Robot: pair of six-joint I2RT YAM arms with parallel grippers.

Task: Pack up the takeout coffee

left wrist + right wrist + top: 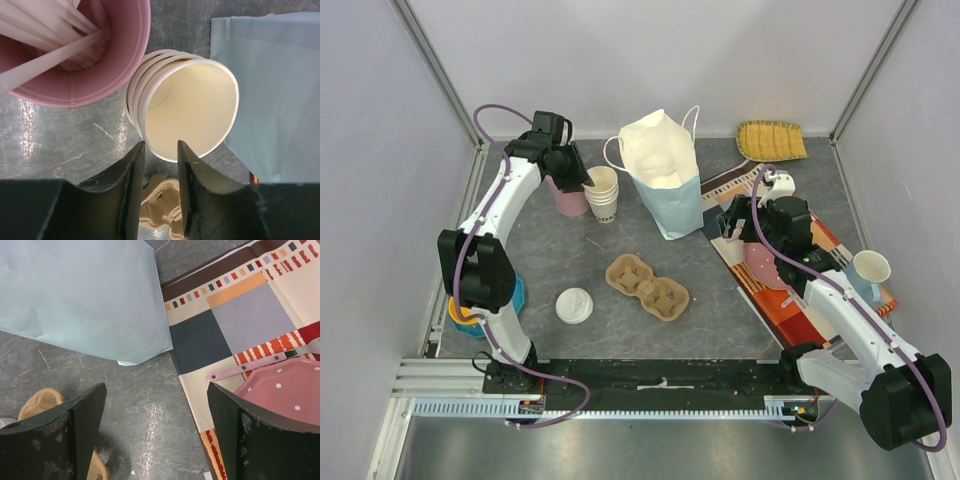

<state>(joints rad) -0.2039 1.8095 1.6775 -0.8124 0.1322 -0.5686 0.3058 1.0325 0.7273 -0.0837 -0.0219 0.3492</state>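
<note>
**A:** Nearest the arms, a loose lid (pixel 574 304) and a cardboard carrier (pixel 646 286) lie on the counter (pixel 570 250). The right hand (pixel 156 390) hangs spread wide and empty between the paper bag (pixel 670 200) and the placemat (pixel 250 315).

**B:** The danger there?

**A:** A careless swing could shove the bag over.

**B:** And farther back?

**A:** The left hand (pixel 160 145), fingers partly apart and grasping nothing, sits at the near rim of the stack of cups (pixel 190 105), which is right beside a pink cup of straws (pixel 115 60).

**B:** Wrong target, likely. Closing there lifts a lidless cup or tips the stack.

**A:** The coffee (pixel 780 184), apparently the small open cup, stands far right at the placemat's far edge, just beyond the right arm and half behind its cable.

**B:** A crowded reach could topple it.
</note>
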